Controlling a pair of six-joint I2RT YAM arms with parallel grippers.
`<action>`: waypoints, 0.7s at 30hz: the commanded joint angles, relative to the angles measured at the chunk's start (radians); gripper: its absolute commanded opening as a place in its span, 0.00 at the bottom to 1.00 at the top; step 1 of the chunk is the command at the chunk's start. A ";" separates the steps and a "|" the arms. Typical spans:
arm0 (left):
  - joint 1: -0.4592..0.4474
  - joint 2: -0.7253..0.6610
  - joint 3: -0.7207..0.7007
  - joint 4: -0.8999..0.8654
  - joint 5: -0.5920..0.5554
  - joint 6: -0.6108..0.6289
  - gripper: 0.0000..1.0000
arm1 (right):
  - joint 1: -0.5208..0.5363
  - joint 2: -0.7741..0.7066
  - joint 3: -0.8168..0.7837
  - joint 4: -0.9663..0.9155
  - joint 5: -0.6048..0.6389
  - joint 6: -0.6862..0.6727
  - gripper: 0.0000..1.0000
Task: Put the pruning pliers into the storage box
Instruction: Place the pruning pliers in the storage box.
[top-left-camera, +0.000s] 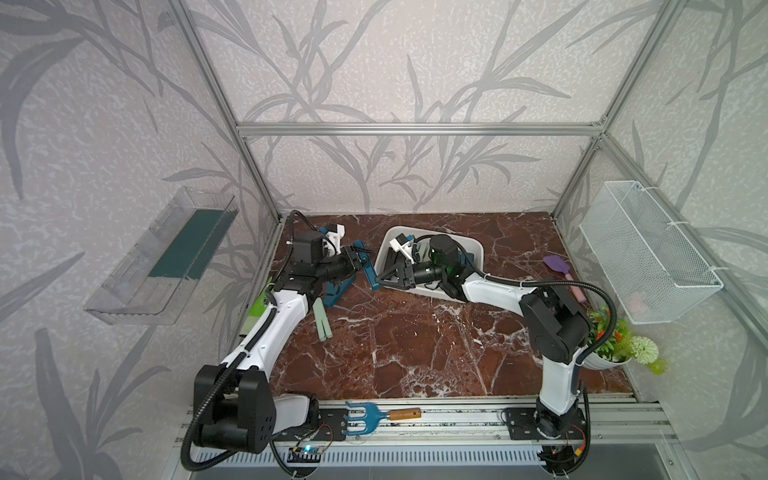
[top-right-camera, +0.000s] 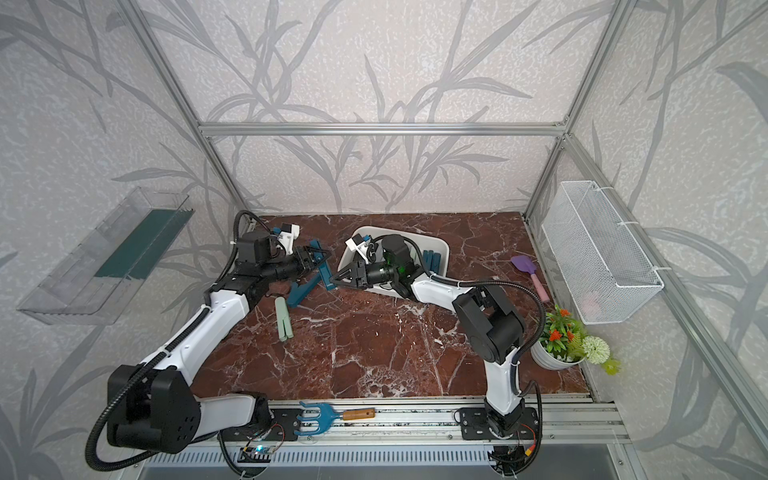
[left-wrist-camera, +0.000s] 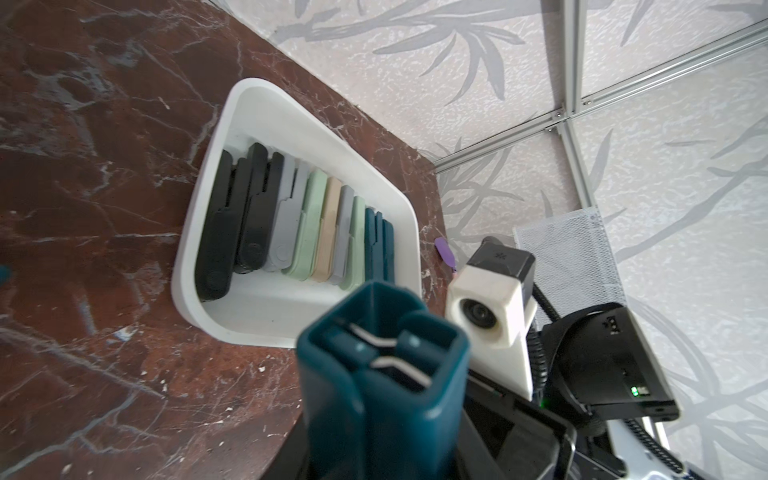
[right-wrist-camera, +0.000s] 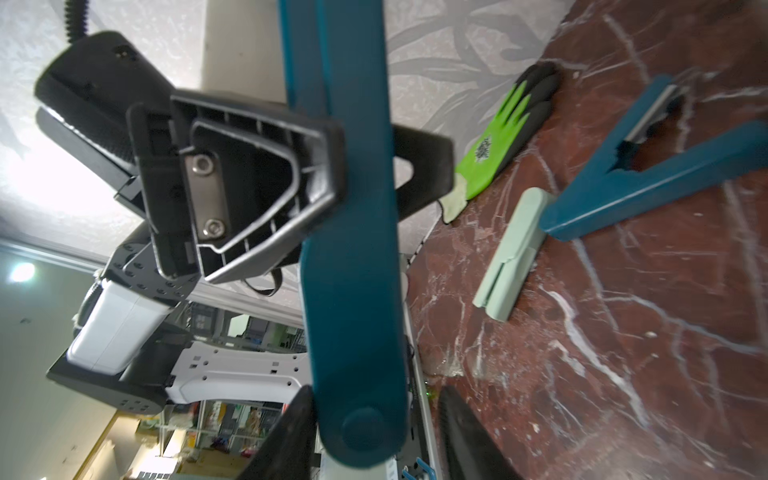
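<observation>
The left gripper (right-wrist-camera: 365, 166) is squeezed tight on the held teal pliers (right-wrist-camera: 349, 257). The tool hangs in the air between the two arms, just beside a corner of the storage box (left-wrist-camera: 332, 137) and above the surface (top-left-camera: 415, 353). The right gripper (right-wrist-camera: 376, 390) has its jaws apart, one on each side of the round end of the tool, and it does not seem to be holding anything. I think the job now is for the right arm to take the tool alone. To do that well, the right gripper should close evenly on the round end first, so it does not bump or twist the tool. Then the right arm should lift the tool over the rim and turn it to lie the same way as the row of pliers (left-wrist-camera: 299, 224) in the box. It should go low and only then let go. Room beside the row looks tight, so the tool may have to rest on top. The held tool is long, thin, flat and dark teal, with a round knob at one end. Its two halves are folded close, and bent metal strips show inside the other end. A mint green pair (top-left-camera: 323, 322) and an open teal pair (top-left-camera: 338, 289) lie on the surface, not yet in the box
</observation>
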 joint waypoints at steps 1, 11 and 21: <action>-0.004 -0.007 0.059 -0.090 -0.047 0.048 0.27 | -0.027 -0.117 0.068 -0.380 0.150 -0.308 0.57; -0.041 0.089 0.128 -0.254 -0.227 -0.001 0.27 | 0.151 -0.166 0.213 -0.803 0.555 -0.764 0.63; -0.084 0.077 0.145 -0.239 -0.243 -0.081 0.27 | 0.234 -0.049 0.334 -0.865 0.753 -0.811 0.67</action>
